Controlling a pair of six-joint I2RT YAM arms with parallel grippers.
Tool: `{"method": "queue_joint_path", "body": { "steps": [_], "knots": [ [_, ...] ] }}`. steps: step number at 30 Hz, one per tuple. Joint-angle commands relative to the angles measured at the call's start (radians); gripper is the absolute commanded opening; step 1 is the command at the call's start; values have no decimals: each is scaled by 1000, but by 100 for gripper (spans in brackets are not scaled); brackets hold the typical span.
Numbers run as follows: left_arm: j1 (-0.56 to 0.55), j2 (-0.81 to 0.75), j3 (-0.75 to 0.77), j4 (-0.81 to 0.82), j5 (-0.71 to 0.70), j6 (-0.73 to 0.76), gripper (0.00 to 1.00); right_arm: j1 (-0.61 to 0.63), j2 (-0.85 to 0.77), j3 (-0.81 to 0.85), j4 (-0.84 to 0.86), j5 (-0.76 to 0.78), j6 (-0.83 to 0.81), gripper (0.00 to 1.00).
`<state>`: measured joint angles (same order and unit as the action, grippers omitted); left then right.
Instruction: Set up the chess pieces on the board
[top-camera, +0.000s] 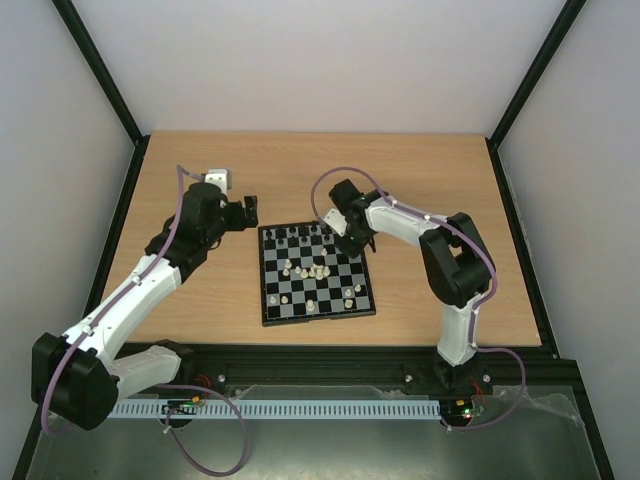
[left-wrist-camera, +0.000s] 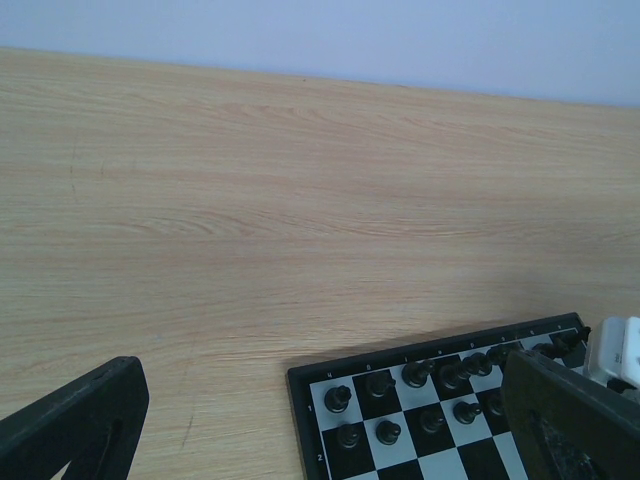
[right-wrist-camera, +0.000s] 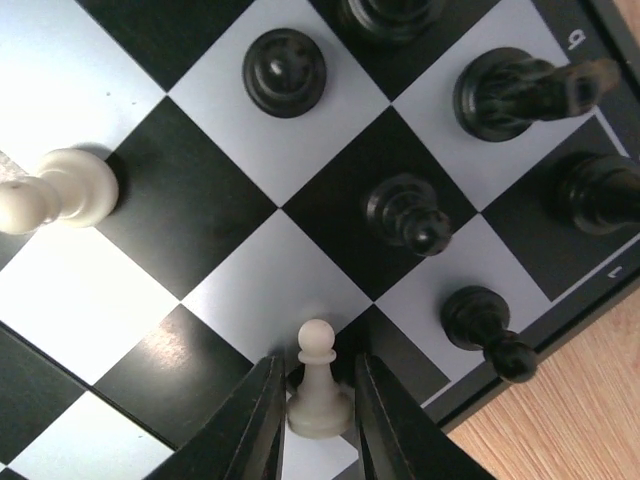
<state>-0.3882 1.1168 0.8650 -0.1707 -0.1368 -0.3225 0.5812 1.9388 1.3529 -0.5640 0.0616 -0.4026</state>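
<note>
The board (top-camera: 320, 314) lies mid-table with black chess pieces (top-camera: 300, 236) in its far rows and cream-white ones (top-camera: 308, 270) scattered in the middle. My right gripper (top-camera: 352, 240) hovers over the far right corner. In the right wrist view its fingers (right-wrist-camera: 262, 420) press both sides of a white pawn's (right-wrist-camera: 318, 400) base, the head pointing away from the wrist. My right gripper (right-wrist-camera: 317, 360) is shut on it above the board (right-wrist-camera: 270, 290). My left gripper (top-camera: 248, 212) stands wide open left of the far left corner, empty (left-wrist-camera: 325, 370), with black pieces (left-wrist-camera: 416, 374) just ahead.
Black pieces (right-wrist-camera: 285, 70) stand close around the held pawn, the nearest a black pawn (right-wrist-camera: 480, 320) at the board's edge. A white piece (right-wrist-camera: 60, 190) stands to the left. Bare wooden table (top-camera: 200, 290) surrounds the board; black frame posts (top-camera: 130, 200) border the table.
</note>
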Motion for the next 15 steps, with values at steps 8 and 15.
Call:
{"method": "queue_joint_path", "body": {
  "steps": [8, 15],
  "knots": [
    [-5, 27, 26, 0, 11, 1, 100, -18, -54, -34, -60, -57, 48, 14],
    [-5, 69, 22, 20, 145, -45, 98, -18, -279, -176, 33, -315, 85, 14]
  ]
}}
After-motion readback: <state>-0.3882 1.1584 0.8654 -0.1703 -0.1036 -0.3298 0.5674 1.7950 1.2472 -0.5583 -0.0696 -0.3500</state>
